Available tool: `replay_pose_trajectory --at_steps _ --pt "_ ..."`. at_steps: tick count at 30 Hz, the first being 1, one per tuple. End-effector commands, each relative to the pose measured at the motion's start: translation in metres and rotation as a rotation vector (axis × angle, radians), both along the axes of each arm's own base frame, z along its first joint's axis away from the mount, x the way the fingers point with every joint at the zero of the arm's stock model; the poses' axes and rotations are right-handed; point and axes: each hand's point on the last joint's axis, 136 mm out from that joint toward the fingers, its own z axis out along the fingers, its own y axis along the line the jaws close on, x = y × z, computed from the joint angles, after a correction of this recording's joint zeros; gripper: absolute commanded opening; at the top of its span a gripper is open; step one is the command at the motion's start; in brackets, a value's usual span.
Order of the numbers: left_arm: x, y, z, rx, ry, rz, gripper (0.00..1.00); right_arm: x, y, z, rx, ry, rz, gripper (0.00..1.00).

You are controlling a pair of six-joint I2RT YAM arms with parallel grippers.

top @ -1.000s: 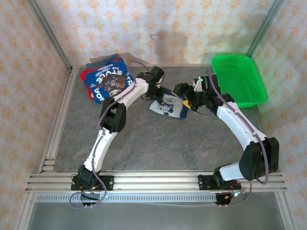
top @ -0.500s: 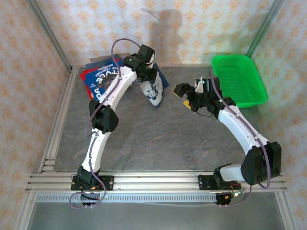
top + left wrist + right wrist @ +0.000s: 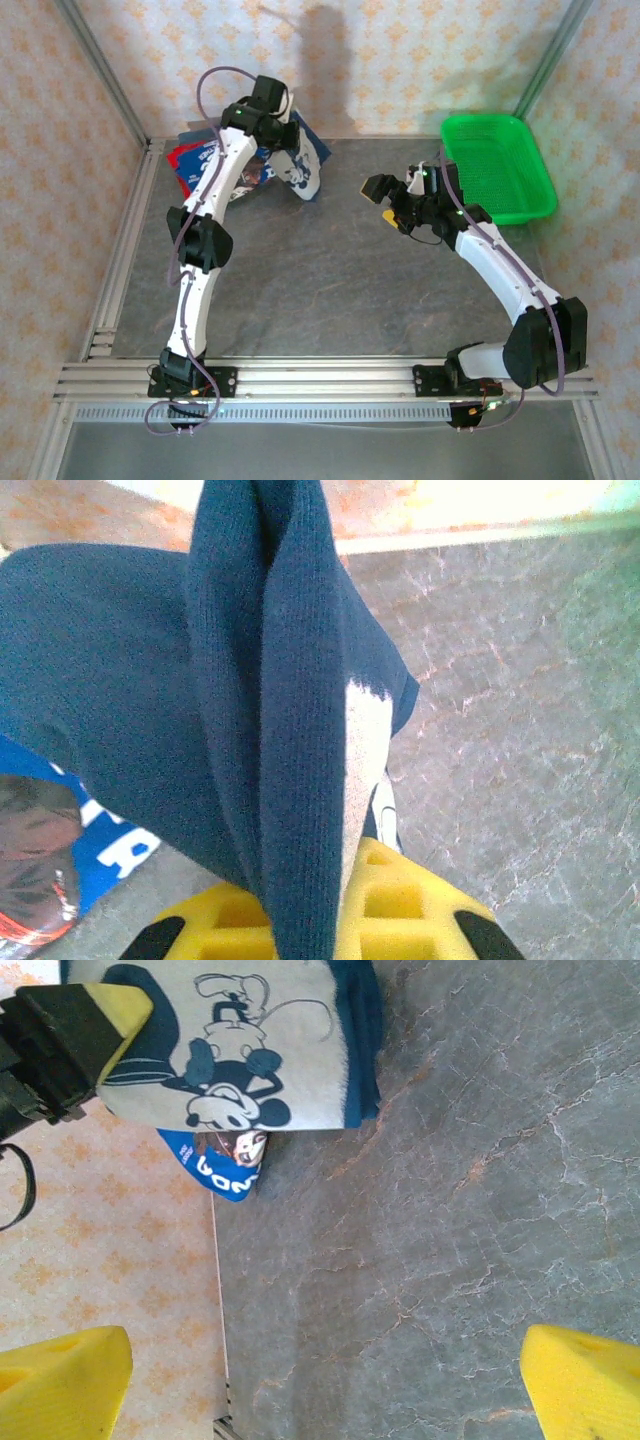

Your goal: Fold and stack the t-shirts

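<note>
Found the dark navy t-shirt at the far left of the tabletop, hanging bunched from the left jaws. Noted a white panel with a cartoon mouse print on one face, turned toward the right arm. Could not tell whether its lower edge touched the tabletop or hung just clear.

Recorded the left jaws as clamped shut on a vertical ridge of the navy cloth, with a yellow pad pressed against the fabric in the left wrist view. Observed the left arm stretched up and away toward the back left corner, wrist raised above the shirt.

Located the stack of folded t-shirts in that back left corner, just beside and partly behind the hanging shirt. Noted blue with white lettering on top and red at the outer edge. Could not tell whether the hanging shirt touched the stack.

Recorded the right jaws as spread wide and holding nothing, with yellow fingertips at both lower corners of the right wrist view and bare grey tabletop between them. Placed the right jaws toward the back of the tabletop, right of centre, apart from the navy shirt and facing it. Noted the green mesh basket at the back right, just beside the right arm.
</note>
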Motion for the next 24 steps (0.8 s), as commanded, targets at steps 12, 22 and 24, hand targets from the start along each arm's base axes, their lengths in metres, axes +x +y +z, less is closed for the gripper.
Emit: replay_pose_trajectory --at_steps 12,22,24 --pt "0.016 0.018 0.126 -0.152 -0.328 0.035 0.00 0.004 0.003 0.004 0.028 -0.028 -0.009 0.99" --pt "0.027 0.064 0.158 -0.171 -0.427 0.102 0.00 0.001 0.003 0.003 0.033 -0.016 0.000 0.99" --pt "0.029 0.076 0.159 -0.172 -0.433 0.116 0.00 0.000 0.004 0.003 0.037 -0.013 0.003 0.99"
